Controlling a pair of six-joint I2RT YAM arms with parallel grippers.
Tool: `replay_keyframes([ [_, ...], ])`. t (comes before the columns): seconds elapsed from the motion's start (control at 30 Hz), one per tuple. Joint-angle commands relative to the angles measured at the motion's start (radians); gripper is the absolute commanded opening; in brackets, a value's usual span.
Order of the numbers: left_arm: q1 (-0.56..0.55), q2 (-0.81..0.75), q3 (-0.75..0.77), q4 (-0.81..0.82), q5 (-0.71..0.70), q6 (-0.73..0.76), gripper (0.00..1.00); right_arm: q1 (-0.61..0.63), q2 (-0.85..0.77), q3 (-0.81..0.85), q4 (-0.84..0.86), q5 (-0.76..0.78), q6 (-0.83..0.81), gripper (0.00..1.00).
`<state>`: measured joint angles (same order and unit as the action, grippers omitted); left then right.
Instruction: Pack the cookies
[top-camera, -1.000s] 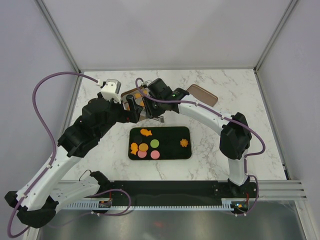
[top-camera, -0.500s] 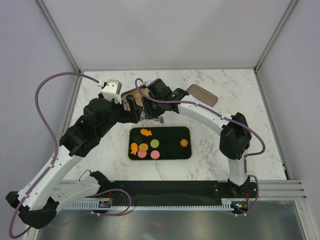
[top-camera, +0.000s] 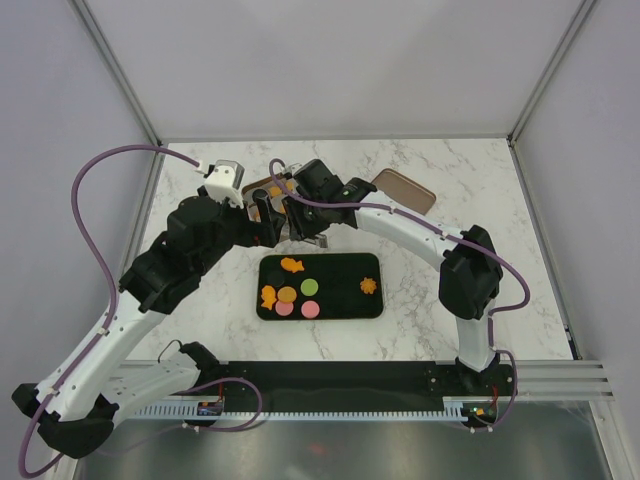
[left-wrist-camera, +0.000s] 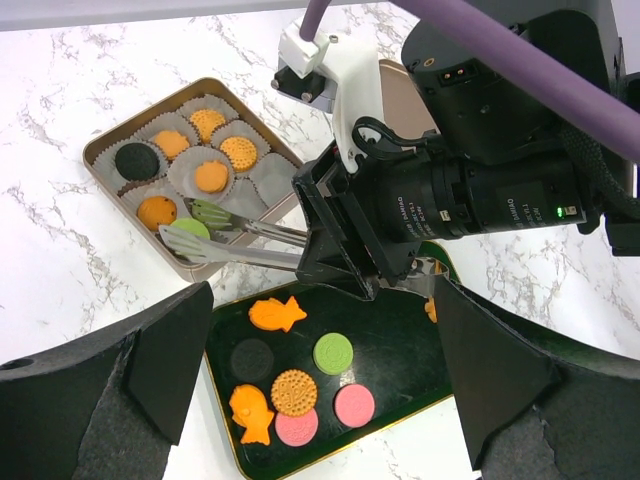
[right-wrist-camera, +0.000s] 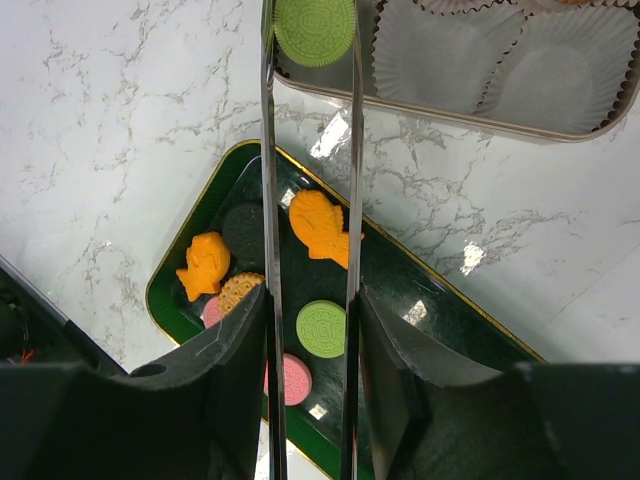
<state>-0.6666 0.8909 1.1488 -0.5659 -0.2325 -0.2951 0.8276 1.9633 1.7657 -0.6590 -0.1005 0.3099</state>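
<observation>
- The right gripper (right-wrist-camera: 310, 330) is clamping a pair of tongs (right-wrist-camera: 268, 180), and their tips are pinching a green cookie (right-wrist-camera: 314, 30) at the corner of the tin (right-wrist-camera: 470, 115).
- The left gripper (left-wrist-camera: 320, 300) is hanging spread wide above the black tray (left-wrist-camera: 400, 330), holding nothing.
- Other cookies (left-wrist-camera: 293, 392) are lying on the tray (two orange fish among them), and more are sitting in paper cups (left-wrist-camera: 262, 180) inside the tin.
</observation>
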Motion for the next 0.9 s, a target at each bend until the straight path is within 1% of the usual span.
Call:
replay_keyframes([
  [0.0,0.009,-0.012,-0.003,0.047,0.009,0.039,1.00,0.004,-0.007,-0.002,0.022,0.002,-0.003,0.45],
  [0.47,0.016,-0.010,-0.004,0.050,0.018,0.039,1.00,0.007,-0.014,0.002,0.018,0.010,-0.003,0.49],
  [0.87,0.019,-0.009,-0.003,0.054,0.024,0.037,1.00,0.005,-0.021,0.003,0.013,0.015,-0.006,0.51],
])
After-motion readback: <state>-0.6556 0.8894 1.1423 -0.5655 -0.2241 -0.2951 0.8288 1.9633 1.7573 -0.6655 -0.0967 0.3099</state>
